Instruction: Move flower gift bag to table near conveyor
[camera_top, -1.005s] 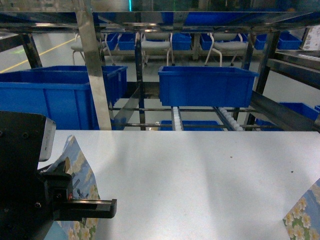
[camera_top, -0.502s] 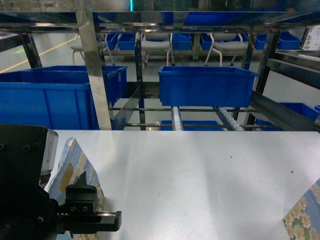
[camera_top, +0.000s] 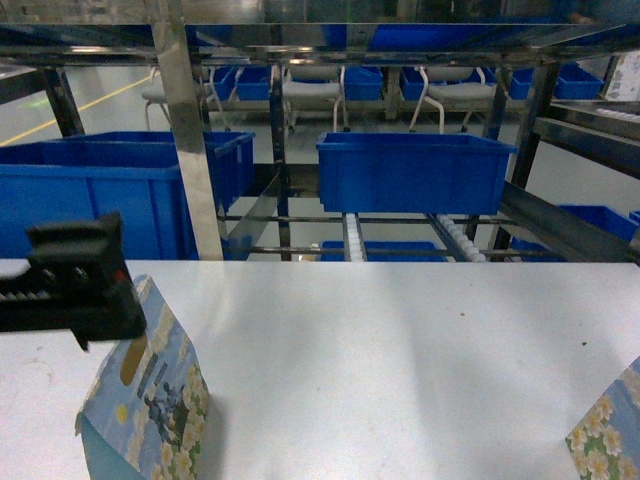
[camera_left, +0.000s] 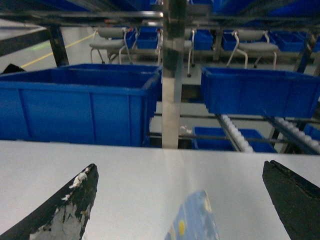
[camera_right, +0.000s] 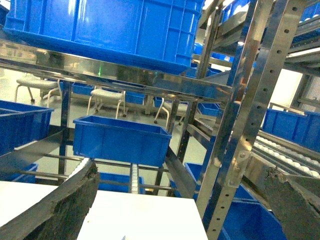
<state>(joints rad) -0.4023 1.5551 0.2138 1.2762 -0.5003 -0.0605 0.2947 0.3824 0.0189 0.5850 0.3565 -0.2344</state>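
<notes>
The flower gift bag (camera_top: 150, 400), blue with white blossoms, stands upright on the white table (camera_top: 400, 350) at the near left. My left gripper (camera_top: 85, 290) hovers just above and left of the bag's top edge. In the left wrist view the left gripper (camera_left: 180, 167) is open wide, and the bag's top (camera_left: 196, 220) pokes up between the fingers (camera_left: 70, 205) without touching either. The conveyor (camera_top: 455, 235), a steel rack with white roller tracks, runs along the table's far edge. My right gripper (camera_right: 181, 169) is open and holds nothing.
A second flower-printed bag (camera_top: 605, 435) shows at the near right corner. Blue bins (camera_top: 415, 170) sit on the rack, with a big one (camera_top: 90, 195) at the left. A steel upright (camera_top: 190, 140) rises behind the table, and chairs stand farther back.
My left arm has lifted up and away from the bag, which it was covering low at the near left. The bag now stands free and mostly in view.
</notes>
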